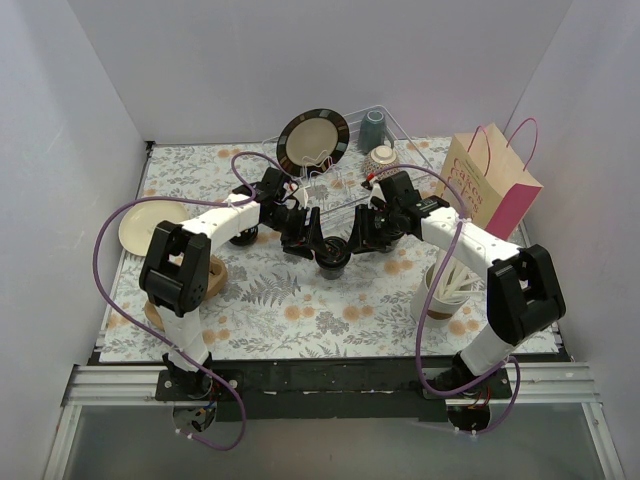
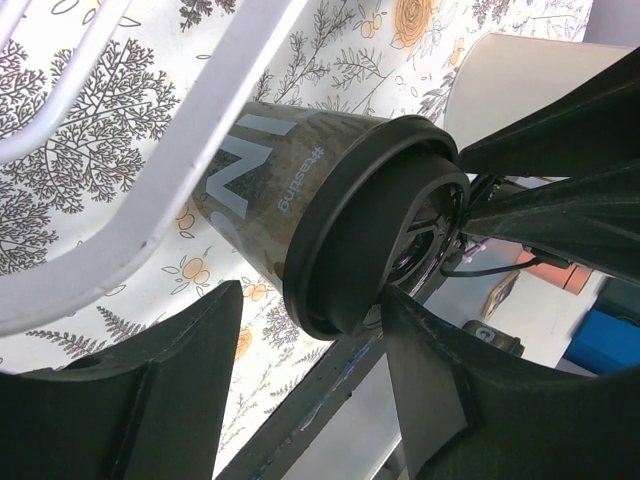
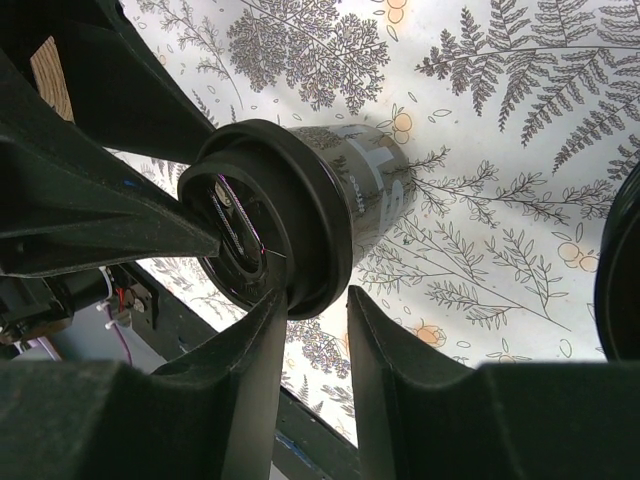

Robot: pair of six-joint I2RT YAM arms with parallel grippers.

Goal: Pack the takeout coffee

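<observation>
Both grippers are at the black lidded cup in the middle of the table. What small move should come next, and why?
Probably close the right gripper on the rim of the lid. That rim sits right at the tips of its narrowly parted jaws, and the left gripper flanks the cup, seemingly steadying it. Whether either grips yet is unclear.

Two white arms with chunky black joints: left arm at 8 o'clock, right arm at 4 o'clock. Looping purple cable along each, base to wrist. Matte black left gripper and right gripper, with broad wedge-shaped fingers.
</observation>
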